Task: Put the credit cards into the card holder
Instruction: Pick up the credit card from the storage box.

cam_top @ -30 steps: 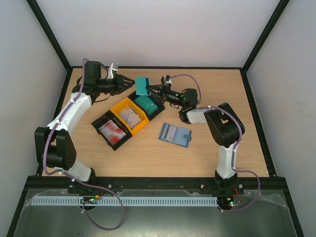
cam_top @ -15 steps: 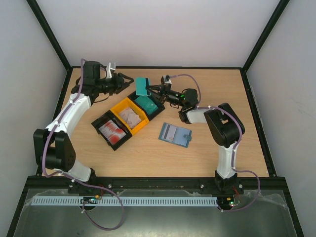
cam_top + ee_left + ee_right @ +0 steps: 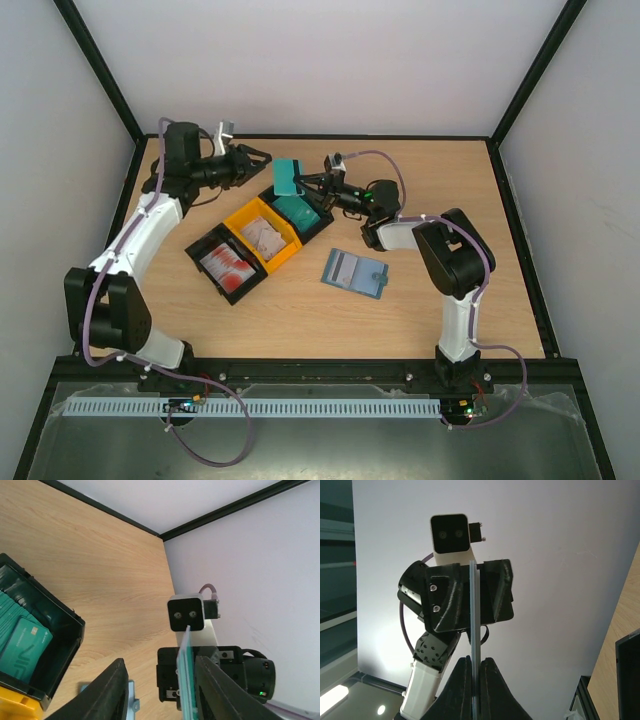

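On the table [image 3: 450, 200] we see our left gripper [image 3: 258, 158] spread wide behind the yellow tray [image 3: 284, 254], our right gripper [image 3: 303, 181] also behind it clamping an upright teal card [image 3: 287, 176], the card holder [image 3: 354, 272] lying right of that tray, and credit cards [image 3: 262, 236] inside it.

Credit cards [image 3: 228, 264] in bins, card holder [image 3: 355, 272] out on the wood.
White with red and pink print, heaped loosely in the black tray [image 3: 205, 238] and adjoining yellow tray [image 3: 285, 258]; slate-blue holder flat on the table [image 3: 300, 320], near the trays' right, not touching.

Card holder [image 3: 355, 272] right of trays [image 3: 280, 258]
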Available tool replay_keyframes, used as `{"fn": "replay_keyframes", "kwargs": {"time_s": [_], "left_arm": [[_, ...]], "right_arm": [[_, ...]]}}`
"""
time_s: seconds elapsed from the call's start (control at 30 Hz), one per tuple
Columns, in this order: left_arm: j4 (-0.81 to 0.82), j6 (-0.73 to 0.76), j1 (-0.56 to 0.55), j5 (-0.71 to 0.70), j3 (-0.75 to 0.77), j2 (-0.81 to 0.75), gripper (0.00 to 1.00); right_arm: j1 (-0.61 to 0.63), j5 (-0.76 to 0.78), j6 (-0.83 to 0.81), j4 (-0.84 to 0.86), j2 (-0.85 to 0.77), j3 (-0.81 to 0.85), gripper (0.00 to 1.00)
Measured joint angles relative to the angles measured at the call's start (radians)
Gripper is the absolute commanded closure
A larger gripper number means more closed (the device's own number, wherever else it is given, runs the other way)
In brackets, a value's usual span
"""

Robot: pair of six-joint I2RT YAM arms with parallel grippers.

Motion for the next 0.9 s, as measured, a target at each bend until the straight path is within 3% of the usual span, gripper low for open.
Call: {"fn": "replay_keyframes", "kwargs": {"time_s": [0.1, 0.3, 0.43, 0.77, 0.9], "left_arm": [[-0.003, 0.0, -0.004, 0.007, 0.0, 0.018, 0.62], [-0.014, 0.016, -0.01, 0.014, 0.0, 0.035, 0.78], [-0.017, 0.023, -0.01, 0.016, 0.0, 0.037, 0.81], [-0.029, 0.025, -0.021, 0.023, 0.0, 0.053, 0.73], [-0.029, 0.022, -0.039, 0.044, 0.0, 0.063, 0.74]], "right_arm": [[0.002, 0.0, 0.0, 0.0, 0.0, 0.0, 0.98], [0.004, -0.003, 0.0, -0.007, 0.0, 0.0, 0.98], [0.004, -0.006, 0.0, -0.011, 0.0, 0.0, 0.98], [0.005, -0.008, 0.0, -0.022, 0.004, 0.0, 0.98], [0.004, -0.007, 0.0, -0.022, 0.011, 0.002, 0.98]]}}
